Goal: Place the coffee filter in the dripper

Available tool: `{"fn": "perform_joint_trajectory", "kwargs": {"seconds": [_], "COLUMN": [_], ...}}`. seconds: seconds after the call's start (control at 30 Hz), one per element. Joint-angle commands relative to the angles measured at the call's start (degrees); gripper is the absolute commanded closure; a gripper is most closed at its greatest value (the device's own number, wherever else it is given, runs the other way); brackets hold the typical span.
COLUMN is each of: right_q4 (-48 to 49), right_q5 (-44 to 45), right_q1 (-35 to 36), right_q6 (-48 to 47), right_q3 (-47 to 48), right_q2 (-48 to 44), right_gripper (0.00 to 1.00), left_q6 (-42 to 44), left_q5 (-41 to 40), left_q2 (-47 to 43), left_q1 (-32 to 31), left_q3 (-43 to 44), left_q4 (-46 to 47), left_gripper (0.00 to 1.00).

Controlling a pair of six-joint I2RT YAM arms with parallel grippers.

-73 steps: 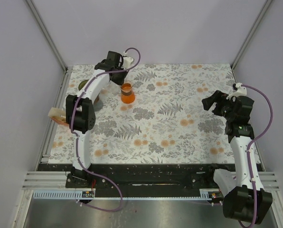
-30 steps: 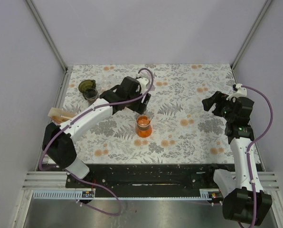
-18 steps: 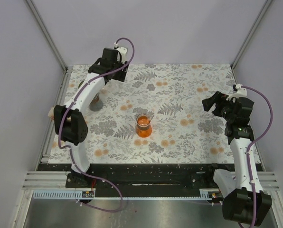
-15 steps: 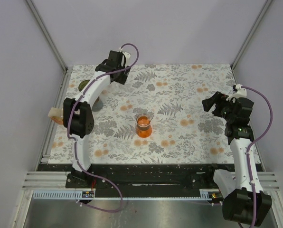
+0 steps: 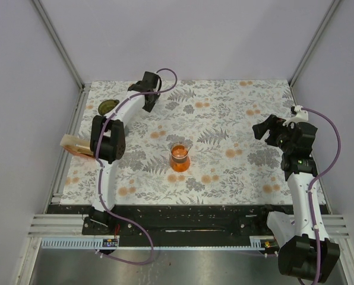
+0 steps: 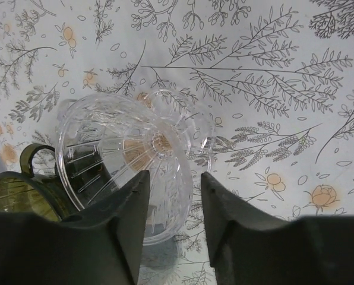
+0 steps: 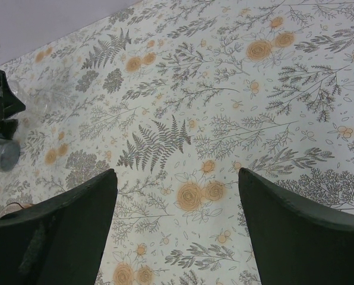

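The clear glass dripper (image 6: 120, 157) lies tilted on the floral cloth at the back left, its wide mouth toward the wrist camera. My left gripper (image 6: 170, 184) is partly open and straddles the dripper's rim, with a gap showing at the right finger (image 6: 239, 231). In the top view the left gripper (image 5: 148, 98) covers the dripper. A tan wedge (image 5: 76, 144) at the table's left edge looks like the paper filter. My right gripper (image 5: 265, 127) is open and empty above the right side of the table.
A dark green cup (image 6: 16, 190) stands right beside the dripper and also shows in the top view (image 5: 108, 107). A glass beaker with orange liquid (image 5: 179, 157) stands mid-table. Grey walls and metal rails close in the back and sides.
The left arm carried the beaker from the back to mid-table, let it go and swung back to the rear left, where it now sits over the dripper. The right arm has not moved.
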Motion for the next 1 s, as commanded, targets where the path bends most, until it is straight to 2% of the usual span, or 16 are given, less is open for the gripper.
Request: {"fn": "perform_joint_trajectory", "kwargs": {"seconds": [0.0,0.13,0.3,0.4,0.5,0.6,0.67,0.83,0.97], "right_q4": [2.3,2.0,0.8,-1.4,-2.9,-2.6,-2.2,-5.3,-11.1], "right_q5": [-1.3,-1.3,-1.0,-1.1,-3.3,-9.9,-13.0,-17.4,-29.4], "right_q1": [0.2,0.2,0.2,0.2,0.2,1.2,3.7,16.7,22.4], "right_q6": [-0.5,-0.5,-0.9,-1.1,-1.2,-1.3,-2.6,-9.9,-14.0], "right_q3": [0.0,0.1,1.2,3.4,6.3,9.0,10.8,16.8,26.0], "right_q2": [-0.6,-1.0,-1.2,-1.5,-1.7,-0.8,0.2,4.9,12.8], "right_gripper": [0.1,0.1,0.1,0.11,0.14,0.17,0.18,0.16,0.15], "left_q6": [1.1,1.5,1.8,3.9,11.5,20.2,23.7,30.9,38.6], "left_q5": [2.0,7.1,11.6,17.1,23.0,24.5,25.2,31.8,39.8], "left_q2": [-0.6,-3.4,-8.5,-13.6,-20.3,-28.6,-31.7,-37.9,-46.1], "left_q1": [0.5,0.6,0.5,0.1,-1.7,-3.7,-4.1,-4.1,-4.8], "left_q3": [1.4,-1.2,-4.2,-6.3,-12.2,-17.8,-20.1,-21.5,-23.2], "left_q4": [1.4,0.7,0.0,-1.4,-1.8,-1.9,-2.2,-8.0,-13.2], "left_gripper": [0.67,1.0,1.0,1.0,1.0,1.0,1.0,1.0,1.0]}}
